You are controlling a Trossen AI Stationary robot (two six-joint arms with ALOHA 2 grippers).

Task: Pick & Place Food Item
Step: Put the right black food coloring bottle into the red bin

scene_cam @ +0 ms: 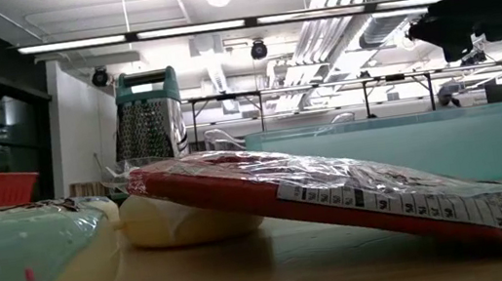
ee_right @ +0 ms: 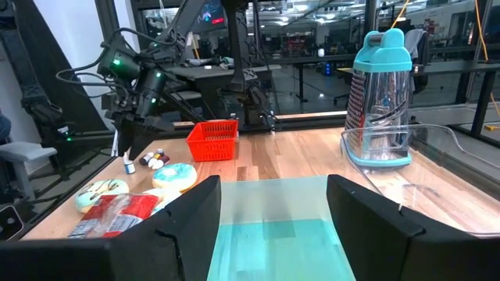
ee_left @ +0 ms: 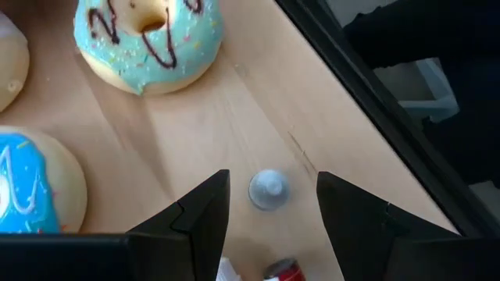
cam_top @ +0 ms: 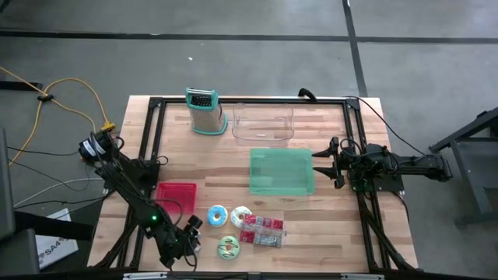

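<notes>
**A:** Where are the food items?

**B:** Grouped at the near edge of the light wooden table [cam_top: 233,159]. There is a doughnut with blue icing [cam_top: 217,215], a pale doughnut [cam_top: 240,215] beside it, a doughnut with mint-green icing and dark squiggles [cam_top: 228,247] nearer the edge, and a red and clear plastic snack packet [cam_top: 262,230] just to their right.

**A:** And the left claw?

**B:** The left claw [cam_top: 189,231] hangs over the near left part of the table, just beside the doughnuts. Its fingers stand partly open with nothing between them. Its wrist camera shows a small grey cap-like object [ee_left: 269,190] on the wood below the gap.

**A:** The right claw?

**B:** The right claw [cam_top: 325,162] waits at the right side, spread open and empty, pointing at a translucent teal plastic bin [cam_top: 282,172].

**A:** Anything else?

**B:** A small red mesh basket [cam_top: 177,194] on the left, a metal box grater with a teal handle [cam_top: 205,111] at the back, and a clear plastic container [cam_top: 263,124] beside it.
</notes>
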